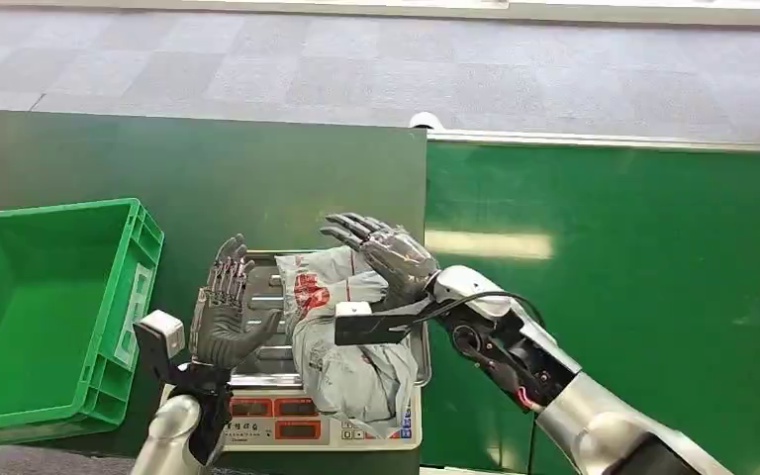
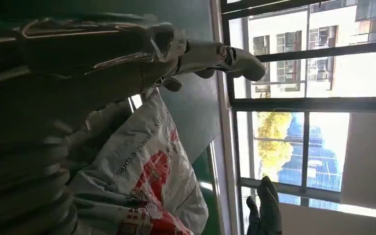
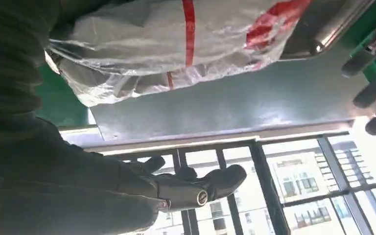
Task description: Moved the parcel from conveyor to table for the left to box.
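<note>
Grey plastic parcel [image 1: 341,332], low centre, looks soft, light, slippery; both released hands, left hand [image 1: 226,315] and right hand [image 1: 386,255], flank it; grasp its bunched middle.

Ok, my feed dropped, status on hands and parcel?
Left hand open beside parcel. Right hand open above it. Parcel lies on scale. Green crate sits left, unobstructed.

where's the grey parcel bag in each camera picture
Head view: parcel lies on the scale, centre bottom, between both hands.
Left wrist view: parcel at bottom centre.
Right wrist view: parcel along the top.
Shared landmark: its red print.
</note>
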